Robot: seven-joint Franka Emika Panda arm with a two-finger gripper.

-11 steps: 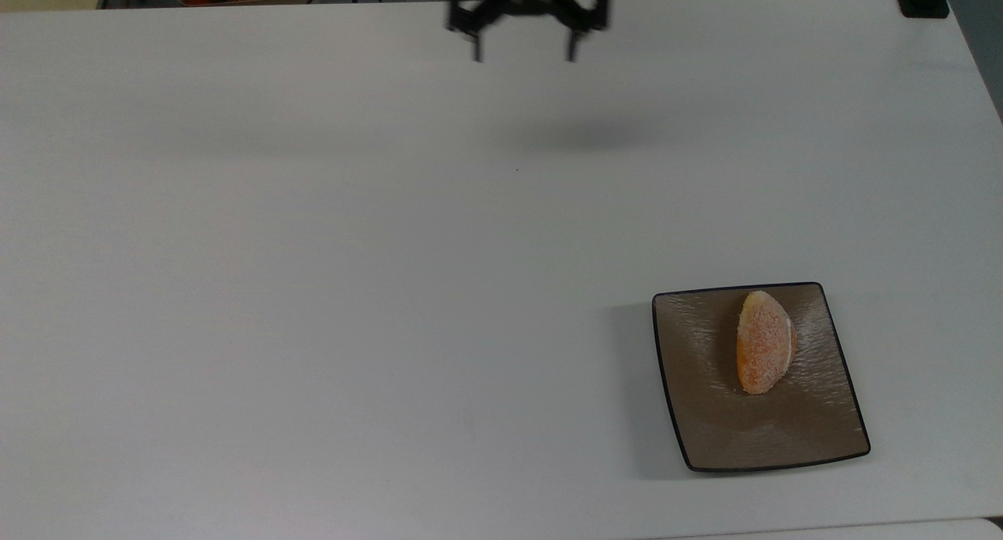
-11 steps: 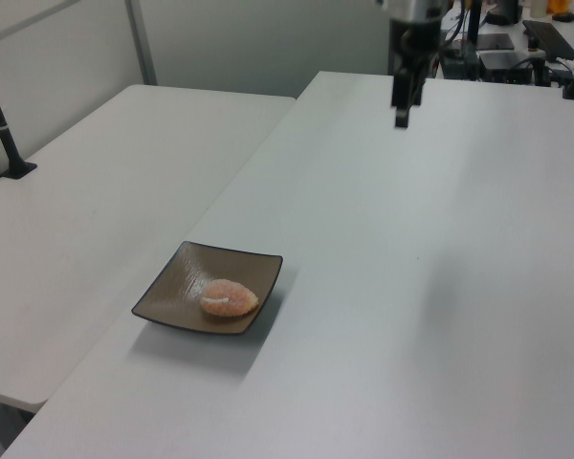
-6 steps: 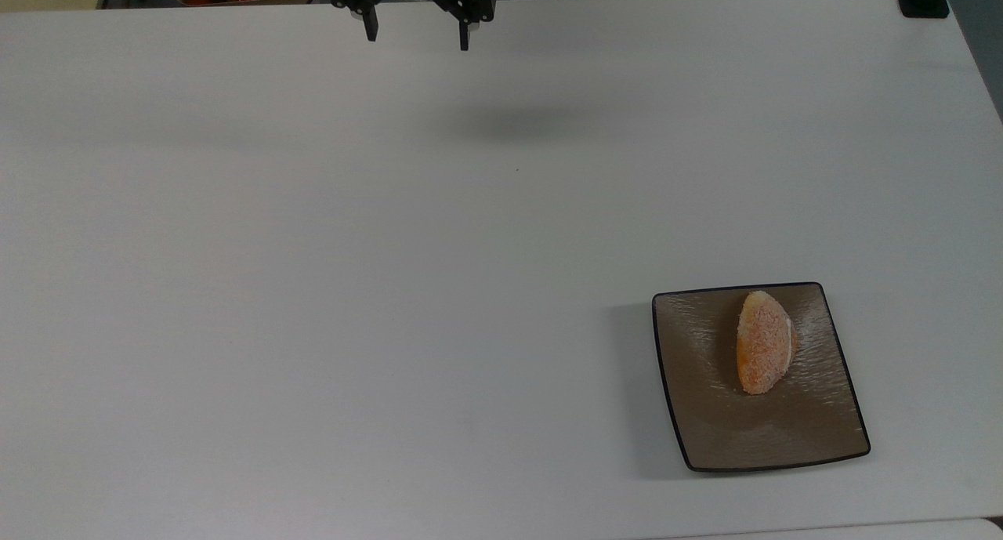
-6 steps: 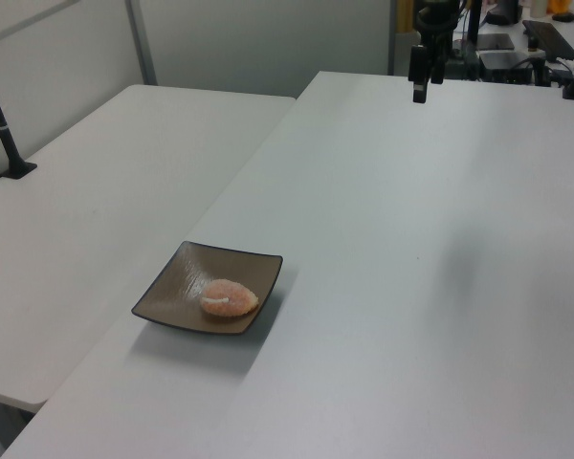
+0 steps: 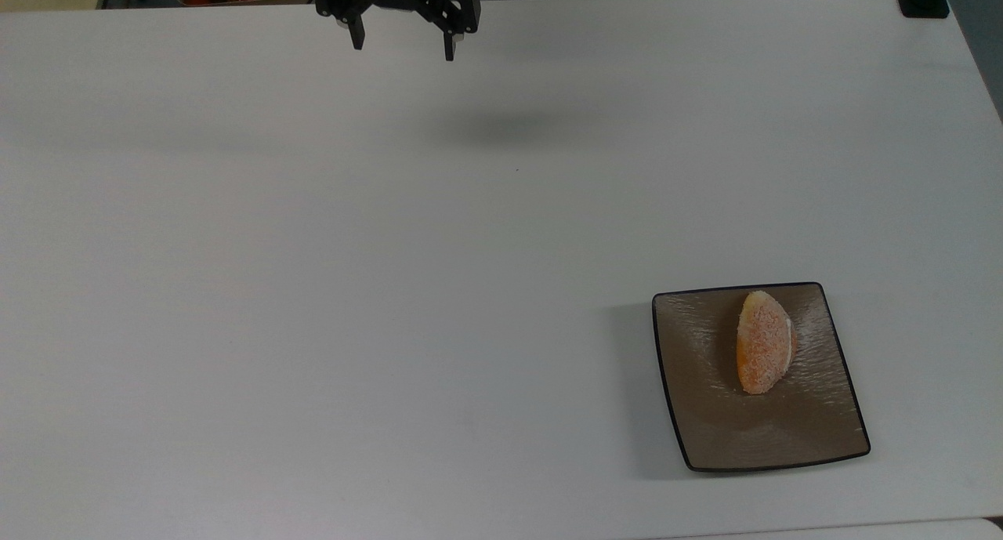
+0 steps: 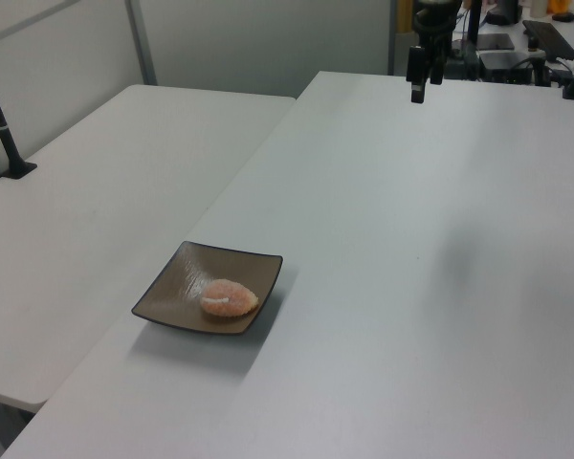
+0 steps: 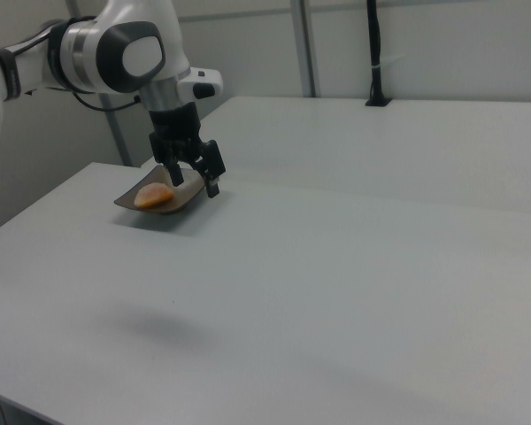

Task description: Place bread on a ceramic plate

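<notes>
**Bread plated, claw clear**

Small oval orange-golden bread (image 5: 763,342) lying inside square glossy brown ceramic plate (image 5: 705,422), near white bench (image 5: 392,289) corner at the top view's lower right. Black two-finger claw (image 5: 401,48) well apart, raised, fingers spread, empty. Placement judged done; likely only parking left.

A big white table (image 5: 313,289) fills the room. Another white table (image 6: 96,182) stands just beside it. The wall (image 6: 258,43) behind is pale grey.
</notes>
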